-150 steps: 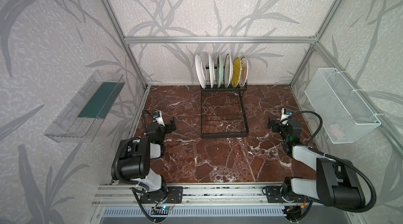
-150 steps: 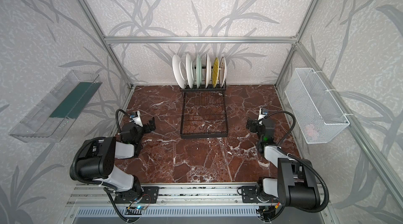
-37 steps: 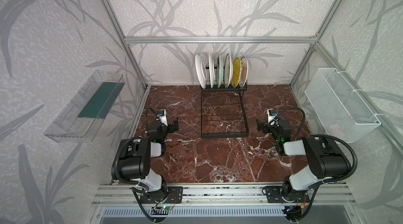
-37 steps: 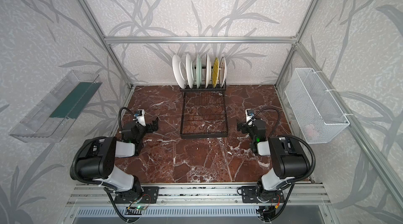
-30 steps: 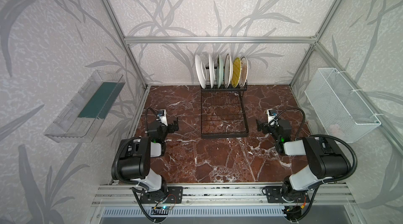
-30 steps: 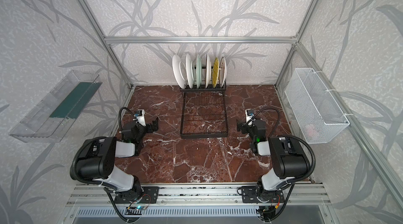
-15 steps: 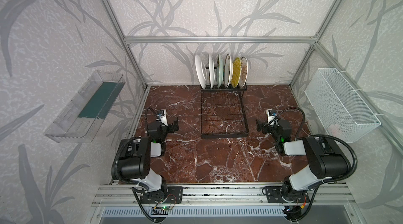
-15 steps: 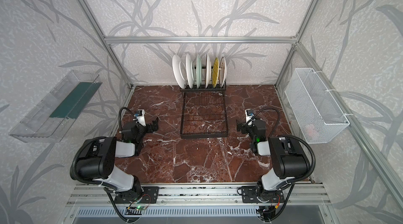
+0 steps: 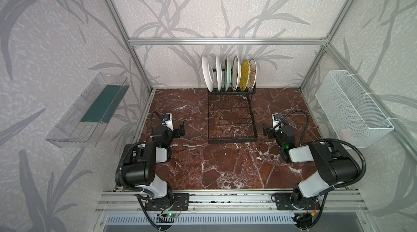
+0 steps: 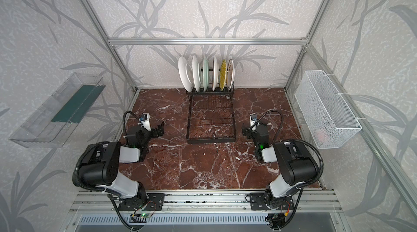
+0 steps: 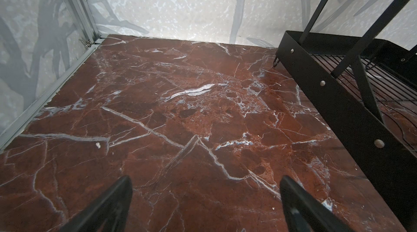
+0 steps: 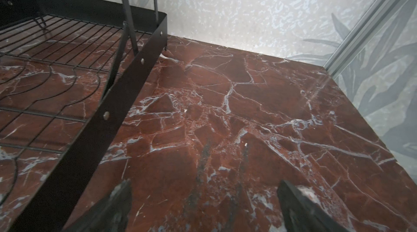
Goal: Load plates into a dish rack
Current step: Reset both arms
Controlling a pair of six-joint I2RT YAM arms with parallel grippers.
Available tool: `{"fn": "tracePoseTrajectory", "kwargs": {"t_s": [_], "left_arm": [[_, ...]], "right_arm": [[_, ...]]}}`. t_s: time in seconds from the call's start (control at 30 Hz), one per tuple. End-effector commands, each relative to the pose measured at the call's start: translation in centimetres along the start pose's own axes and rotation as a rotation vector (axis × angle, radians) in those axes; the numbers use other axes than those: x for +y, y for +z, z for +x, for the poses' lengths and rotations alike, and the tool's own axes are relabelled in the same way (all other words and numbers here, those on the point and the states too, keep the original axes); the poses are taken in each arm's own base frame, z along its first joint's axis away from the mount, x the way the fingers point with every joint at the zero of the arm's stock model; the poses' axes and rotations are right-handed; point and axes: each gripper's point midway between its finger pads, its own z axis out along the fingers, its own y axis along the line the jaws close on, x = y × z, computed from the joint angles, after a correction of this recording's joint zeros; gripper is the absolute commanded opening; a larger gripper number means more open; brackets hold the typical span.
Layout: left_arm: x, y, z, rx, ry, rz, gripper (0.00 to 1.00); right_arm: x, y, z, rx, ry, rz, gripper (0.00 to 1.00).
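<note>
Several plates (image 9: 228,76) (image 10: 206,74) stand upright in the slotted back section of the black wire dish rack (image 9: 232,140) (image 10: 211,140): white ones at the left, then a pale mint one, a yellow one and an orange-patterned one at the right. The rack's flat grid base holds nothing. My left gripper (image 9: 180,129) (image 11: 205,181) is open and empty, low over the marble to the left of the rack's side rail (image 11: 338,97). On the other side of the rack (image 12: 117,93), my right gripper (image 9: 267,132) (image 12: 204,184) is also open and empty.
A clear plastic tray (image 9: 90,111) hangs on the left wall. A white mesh basket (image 9: 352,109) hangs on the right wall with something pinkish inside. Aluminium frame posts edge the red marble tabletop (image 9: 214,163).
Since five seconds ago my right arm has folded back and its gripper has shifted a little toward the rack. Over the last second only my right arm has moved a little.
</note>
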Motion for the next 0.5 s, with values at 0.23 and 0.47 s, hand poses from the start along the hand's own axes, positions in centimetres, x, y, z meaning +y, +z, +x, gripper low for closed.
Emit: {"fn": "tracePoseTrajectory", "kwargs": {"t_s": [0.23,0.47], "left_arm": [[-0.2,0.4,-0.6,-0.009,0.028,0.008,0.99],[1.0,0.5,-0.5,0.003,0.013,-0.082,0.99]], "right_arm": [[-0.3,0.4,-0.6,-0.004,0.013,-0.039,0.99],[-0.7,0.4,-0.5,0.002,0.02,-0.017,0.99]]}}
